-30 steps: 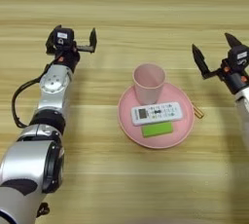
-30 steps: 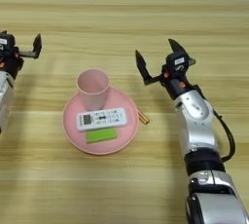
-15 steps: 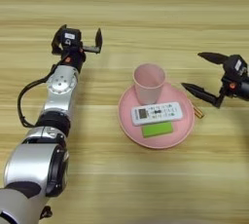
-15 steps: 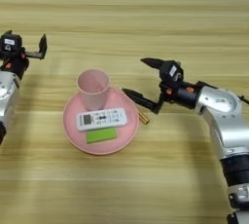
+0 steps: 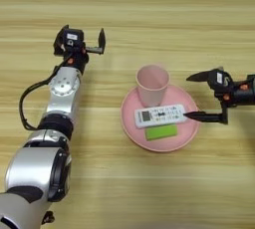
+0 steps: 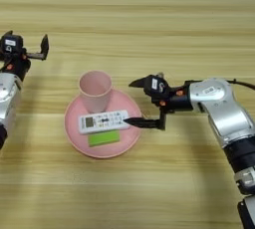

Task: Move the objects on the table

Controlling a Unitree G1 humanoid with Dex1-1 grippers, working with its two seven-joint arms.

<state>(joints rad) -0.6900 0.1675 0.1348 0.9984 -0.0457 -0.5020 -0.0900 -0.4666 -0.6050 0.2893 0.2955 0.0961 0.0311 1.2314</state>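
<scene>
Right gripper point(image 6: 133, 101) fingers spread, lower fingertip hovering above the white remote's point(image 6: 103, 121) near end on the pink plate point(image 6: 74, 142). Cup point(image 6: 95, 90) beyond the remote, green bar point(image 6: 103, 138) beside it. Left gripper point(image 5: 84, 38) spread, well apart, idle.

Right gripper point(image 6: 133, 102) now swung in sideways to plate point(image 6: 74, 143) edge, fingers spread, lower fingertip point(image 6: 127, 121) at remote point(image 6: 103, 121) end; previously raised well right.
</scene>
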